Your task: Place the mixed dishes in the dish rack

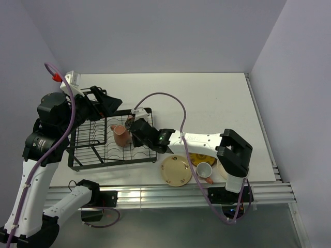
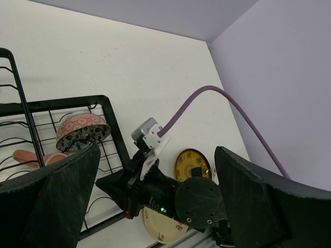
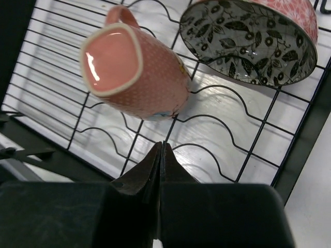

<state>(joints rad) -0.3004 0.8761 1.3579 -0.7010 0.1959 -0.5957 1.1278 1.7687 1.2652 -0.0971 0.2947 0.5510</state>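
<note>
Right gripper (image 3: 161,150) hangs low over the dish rack (image 3: 305,129), fingers pressed together on nothing, just beside a pinkish-orange mug (image 3: 135,70) lying on its side on the wires next to a tilted bowl (image 3: 253,39), dark and leaf-patterned inside, pink outside. Left gripper (image 2: 156,152) is raised over the rack's far side, fingers spread wide and empty. On the table (image 1: 217,98) outside the rack lie a cream plate (image 1: 177,170), a second mug (image 1: 204,169) and a mustard-yellow plate (image 1: 199,157) partly hidden under the right arm (image 1: 199,138).
</note>
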